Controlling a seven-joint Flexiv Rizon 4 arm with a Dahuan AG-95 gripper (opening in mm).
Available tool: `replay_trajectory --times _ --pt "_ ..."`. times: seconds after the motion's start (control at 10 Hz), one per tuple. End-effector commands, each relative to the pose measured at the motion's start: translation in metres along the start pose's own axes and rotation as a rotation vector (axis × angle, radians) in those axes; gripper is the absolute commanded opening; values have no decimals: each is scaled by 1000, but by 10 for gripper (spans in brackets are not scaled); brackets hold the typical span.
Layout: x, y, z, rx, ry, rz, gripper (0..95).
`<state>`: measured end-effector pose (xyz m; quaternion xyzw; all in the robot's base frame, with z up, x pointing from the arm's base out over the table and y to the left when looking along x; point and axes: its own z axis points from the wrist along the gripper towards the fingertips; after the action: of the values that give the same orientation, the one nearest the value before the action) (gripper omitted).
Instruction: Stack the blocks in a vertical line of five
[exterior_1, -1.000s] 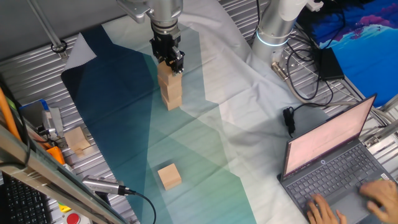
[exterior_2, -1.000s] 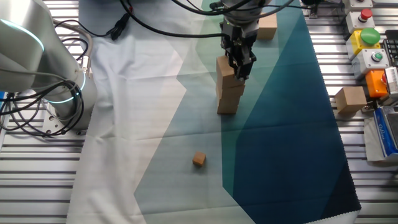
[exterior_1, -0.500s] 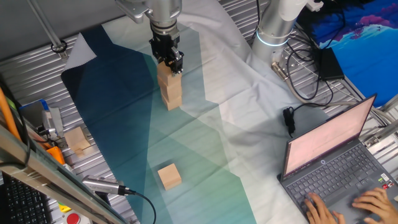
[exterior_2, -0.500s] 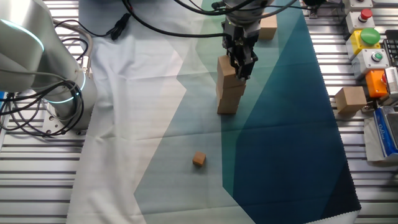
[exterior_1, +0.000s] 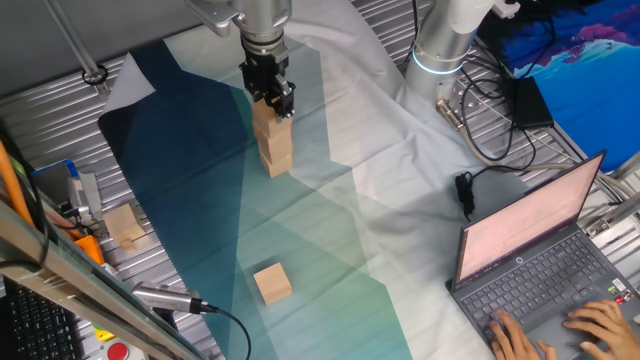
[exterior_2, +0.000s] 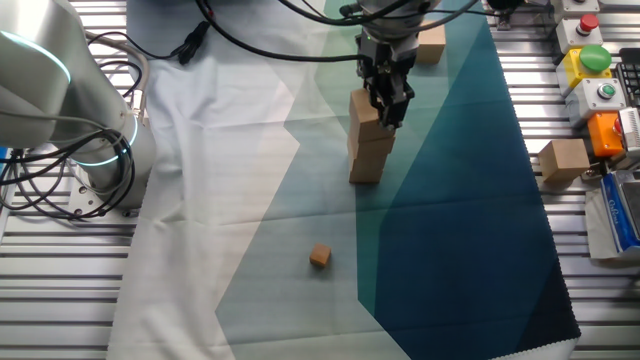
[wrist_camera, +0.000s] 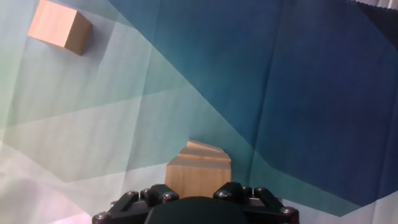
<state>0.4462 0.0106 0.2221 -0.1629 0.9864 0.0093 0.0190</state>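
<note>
A small tower, with more blocks waiting

The stack (exterior_1: 274, 140) on the tabletop (exterior_1: 330, 260) looks about three blocks high, so about two are left, like the loose block (exterior_1: 272, 283). The end effector (exterior_2: 388, 105) sits at the top block (exterior_2: 364, 107); whether it grips cannot be told.

Gripper (wrist_camera: 198, 208) at bottom edge, directly above stacked block (wrist_camera: 198, 175); loose block (wrist_camera: 60, 27) lies top left on teal cloth (wrist_camera: 298, 93).
</note>
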Motion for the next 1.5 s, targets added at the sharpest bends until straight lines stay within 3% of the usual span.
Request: replay_trajectory --times 0.1,0.5,0.7,0.8,1.1,1.2,1.3,1.4,1.5 --pt "-2 1 -3 -4 8 -3 760" --pt "-23 7 -22 -9 25 -2 760" --pt "-47 11 -25 -23 20 13 760" --pt "-59 15 -24 -24 20 16 570" --pt "-106 37 -19 -23 21 39 570" --pt "-118 44 -17 -20 22 52 380" --pt "-130 53 -15 -18 25 68 380" --pt "-147 67 -9 -9 36 84 0" --pt "-157 75 -3 -6 38 85 0"
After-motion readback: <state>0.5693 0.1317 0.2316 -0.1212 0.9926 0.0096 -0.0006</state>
